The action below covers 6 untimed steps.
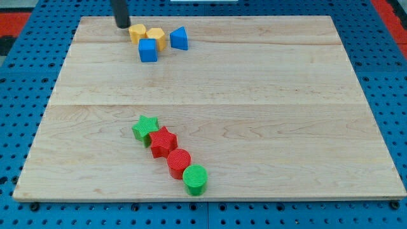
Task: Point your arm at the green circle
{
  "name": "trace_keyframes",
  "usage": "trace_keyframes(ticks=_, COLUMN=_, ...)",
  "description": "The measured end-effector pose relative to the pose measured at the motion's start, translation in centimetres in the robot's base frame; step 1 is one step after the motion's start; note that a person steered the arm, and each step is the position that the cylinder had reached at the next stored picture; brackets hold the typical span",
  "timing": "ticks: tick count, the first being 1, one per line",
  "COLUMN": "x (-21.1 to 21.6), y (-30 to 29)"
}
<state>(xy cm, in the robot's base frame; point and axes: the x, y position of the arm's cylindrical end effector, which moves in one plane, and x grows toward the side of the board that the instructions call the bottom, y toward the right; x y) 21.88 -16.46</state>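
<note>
Quickly: your green circle (196, 179) sits near the worktop's (254, 95) bottom edge, at the low end of a diagonal chain with the red circle (179, 161), red star (163, 141) and green star (146, 128). My tip (122, 25) is well apart, at the view's top left, just beside a yellow block (137, 33). No gripper on this rig, only the rod.

pale striped wood bench (254, 76); dark tool (121, 25); two yellow blocks (137, 32), blue cube (148, 50), blue triangle (179, 39); green star (145, 128), red star (163, 141), red circle (179, 161), green circle (196, 179).
</note>
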Motion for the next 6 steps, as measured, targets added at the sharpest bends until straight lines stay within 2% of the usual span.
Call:
trace_keyframes(ticks=1, x=2.9, y=-1.5)
trace_keyframes(ticks=2, x=12.2, y=-6.8)
trace_keyframes(ticks=3, x=26.1, y=-5.3)
trace_keyframes(ticks=4, x=36.4, y=-3.0)
trace_keyframes(ticks=5, x=40.0, y=3.0)
trace_keyframes(ticks=6, x=39.9, y=6.0)
